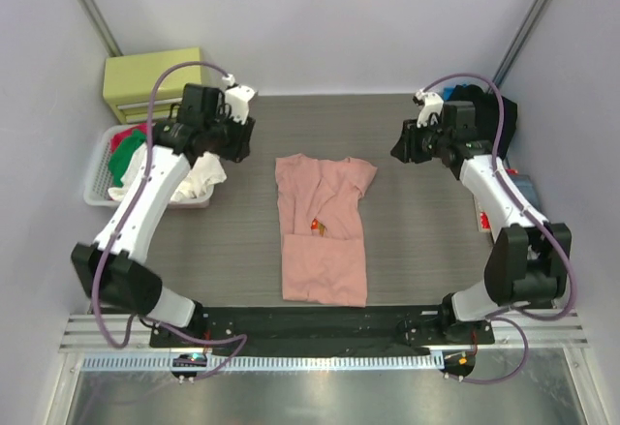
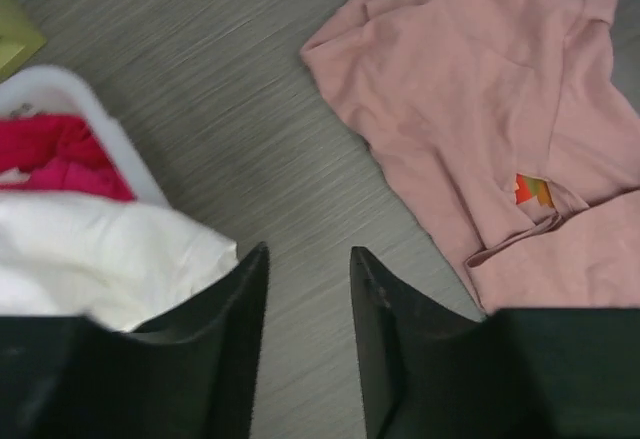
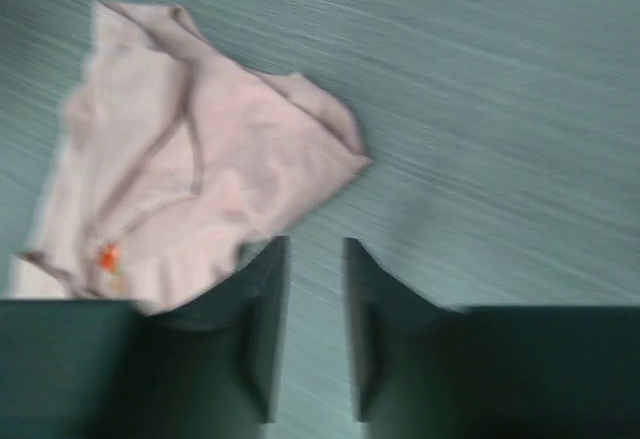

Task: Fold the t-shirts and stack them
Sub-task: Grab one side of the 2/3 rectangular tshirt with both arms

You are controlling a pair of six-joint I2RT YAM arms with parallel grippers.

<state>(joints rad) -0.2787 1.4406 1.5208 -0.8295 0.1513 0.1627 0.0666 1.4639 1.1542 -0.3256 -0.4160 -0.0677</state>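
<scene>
A: Status on the salmon-pink t-shirt (image 1: 323,231)?

B: Mid-table in the top view, lying flat in a long, narrow shape. Collar end points to 12 o'clock, hem to 6. 1 sleeve sticks out toward 2 o'clock. Some cloth is folded over itself, and a small orange print (image 2: 533,191) peeks out of a crease near the middle.

A: Left gripper (image 2: 308,251)?

B: At 10 o'clock from the shirt, clear of it. The jaws are parted by a narrow gap with nothing between them, and bare table (image 2: 200,79) shows through the gap.

A: Right gripper (image 3: 316,242)?

B: At 2 o'clock from the shirt. It also has a narrow gap and holds nothing. Its wrist view is blurred, but the shirt's sleeve sits at about 12 o'clock from the fingertips, not touching.

A: The black tee?

B: There's a dark mass (image 1: 492,106) behind the right arm at 2 o'clock. I can't tell whether it's cloth.

A: Anything else?

B: A white basket (image 1: 97,168) at 9 o'clock, just beside the left gripper, holds white cloth (image 2: 100,254), red cloth (image 2: 50,149) and green cloth (image 1: 121,159). A yellow-green box (image 1: 145,81) sits at 11 o'clock.
</scene>
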